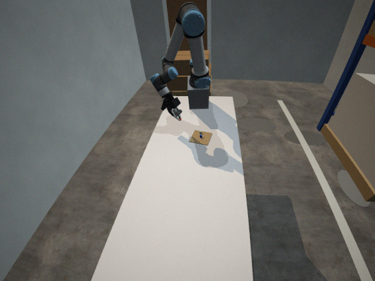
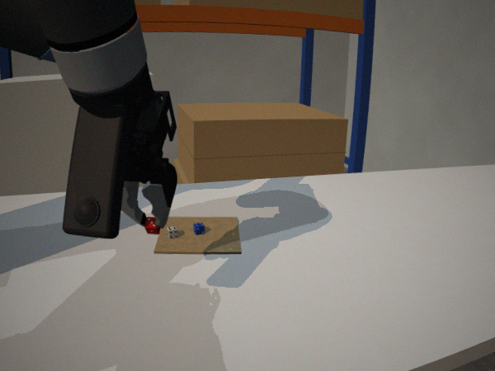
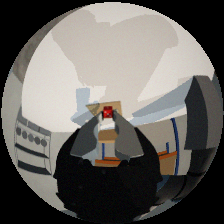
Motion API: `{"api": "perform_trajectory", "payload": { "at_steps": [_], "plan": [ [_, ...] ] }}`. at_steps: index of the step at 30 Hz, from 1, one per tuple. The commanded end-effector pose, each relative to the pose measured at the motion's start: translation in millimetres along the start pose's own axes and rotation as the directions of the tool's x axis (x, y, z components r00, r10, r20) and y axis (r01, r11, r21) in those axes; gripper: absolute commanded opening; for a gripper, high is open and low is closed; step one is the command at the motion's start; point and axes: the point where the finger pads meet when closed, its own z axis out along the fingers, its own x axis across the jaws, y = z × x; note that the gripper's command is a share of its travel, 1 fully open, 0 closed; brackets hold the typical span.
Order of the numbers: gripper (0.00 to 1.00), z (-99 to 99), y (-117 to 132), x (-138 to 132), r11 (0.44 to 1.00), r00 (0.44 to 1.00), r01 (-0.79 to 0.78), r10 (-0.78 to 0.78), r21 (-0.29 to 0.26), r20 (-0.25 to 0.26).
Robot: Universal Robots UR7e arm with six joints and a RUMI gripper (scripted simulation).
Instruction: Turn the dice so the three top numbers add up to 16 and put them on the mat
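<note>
On the pale table, the hand grips the red die.

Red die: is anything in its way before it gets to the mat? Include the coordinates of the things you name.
Nothing visible blocks the red die (image 1: 180,118) (image 2: 152,226) (image 3: 108,112), held in the gripper (image 1: 179,118) (image 2: 153,223) (image 3: 108,111). The white die (image 2: 172,232) already takes up some mat (image 1: 196,140) (image 2: 223,243) (image 3: 116,106), though.

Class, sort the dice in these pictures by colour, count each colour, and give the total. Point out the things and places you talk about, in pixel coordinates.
Red die (image 1: 180,118) (image 2: 152,226) (image 3: 108,112), held in the claw (image 1: 180,118) (image 2: 153,224) (image 3: 108,111): 1
White die (image 2: 172,232): 1
Blue die (image 1: 200,136) (image 2: 199,228): 1
Total: 3 dice
</note>
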Motion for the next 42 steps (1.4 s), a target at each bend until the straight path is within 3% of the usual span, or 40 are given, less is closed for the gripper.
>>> {"api": "perform_trajectory", "payload": {
  "at_steps": [1, 3, 5, 10, 15, 29, 42],
  "plan": [
    [0.0, 1.3, -1, 0, 0.985, 1.0, 0.007, -0.008, -0.172, -0.008],
    [0.0, 1.2, -2, 0, 0.974, 1.0, 0.006, -0.008, -0.226, -0.008],
    [0.0, 1.2, -2, 0, 0.974, 1.0, 0.006, -0.008, -0.226, -0.008],
    [0.0, 1.3, -3, 1, 0.947, 1.0, 0.004, -0.008, -0.322, -0.01],
    [0.0, 1.1, -3, 1, 0.929, 1.0, 0.003, -0.007, -0.37, -0.009],
    [0.0, 3.2, -5, 1, 0.925, 1.0, 0.003, -0.009, -0.381, -0.013],
    [0.0, 30.0, -23, 2, 0.925, 1.0, 0.003, -0.01, -0.381, -0.017]
  ]
}}
